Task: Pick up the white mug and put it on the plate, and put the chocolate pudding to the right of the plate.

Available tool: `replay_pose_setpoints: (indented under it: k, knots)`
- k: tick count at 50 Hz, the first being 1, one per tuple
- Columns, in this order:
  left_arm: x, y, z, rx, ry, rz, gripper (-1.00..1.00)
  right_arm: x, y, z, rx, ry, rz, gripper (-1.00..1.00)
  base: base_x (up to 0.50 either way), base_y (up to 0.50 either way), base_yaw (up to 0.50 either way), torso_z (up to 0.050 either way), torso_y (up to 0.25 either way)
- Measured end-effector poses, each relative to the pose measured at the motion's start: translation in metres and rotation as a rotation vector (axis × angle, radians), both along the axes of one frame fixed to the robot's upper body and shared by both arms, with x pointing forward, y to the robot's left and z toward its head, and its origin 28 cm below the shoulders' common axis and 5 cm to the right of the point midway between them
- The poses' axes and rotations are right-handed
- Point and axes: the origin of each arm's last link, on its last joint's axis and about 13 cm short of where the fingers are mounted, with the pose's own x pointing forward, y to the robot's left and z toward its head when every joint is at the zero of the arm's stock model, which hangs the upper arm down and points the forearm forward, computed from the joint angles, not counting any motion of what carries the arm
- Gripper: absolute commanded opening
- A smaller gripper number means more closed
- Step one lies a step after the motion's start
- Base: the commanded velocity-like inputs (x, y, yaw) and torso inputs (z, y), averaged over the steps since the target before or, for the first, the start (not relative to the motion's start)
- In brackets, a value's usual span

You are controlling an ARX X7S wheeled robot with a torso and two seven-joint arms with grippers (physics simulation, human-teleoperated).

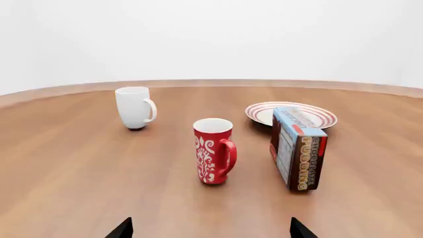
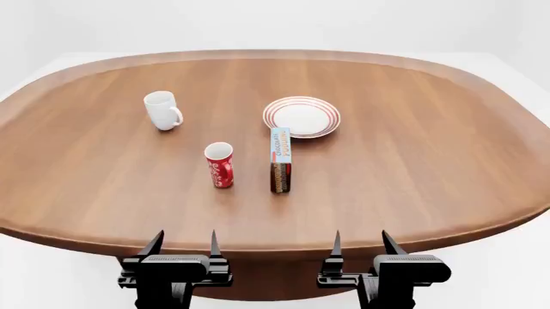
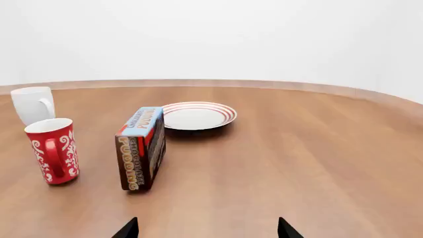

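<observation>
The white mug [image 2: 161, 110] [image 1: 134, 107] [image 3: 33, 104] stands upright at the table's back left, handle to the right. The plate [image 2: 302, 116] [image 1: 291, 114] [image 3: 195, 115], white with red rings, lies near the table's middle and holds nothing. The chocolate pudding [image 2: 280, 159] [image 1: 297, 147] [image 3: 140, 147] carton stands on edge just in front of the plate. My left gripper [image 2: 185, 247] [image 1: 210, 234] and right gripper [image 2: 361, 246] [image 3: 207, 233] hang open at the table's near edge, far from all of these, with nothing between their fingers.
A red mug [image 2: 219, 165] [image 1: 214, 150] [image 3: 55, 149] with a white scroll pattern stands left of the carton, between my left gripper and the white mug. The round wooden table [image 2: 429, 148] stretches wide to the right of the plate.
</observation>
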Motion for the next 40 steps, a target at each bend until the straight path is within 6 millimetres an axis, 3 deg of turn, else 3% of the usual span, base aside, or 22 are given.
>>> replay_pose_setpoints:
  k: [40]
  knots:
    - [-0.0030,0.0033,-0.0072,-0.002,0.014,0.014,1.00,-0.0029,-0.0009,-0.0014,0.028,0.001,-0.008,1.00,0.00,0.00,0.00,0.000,0.000]
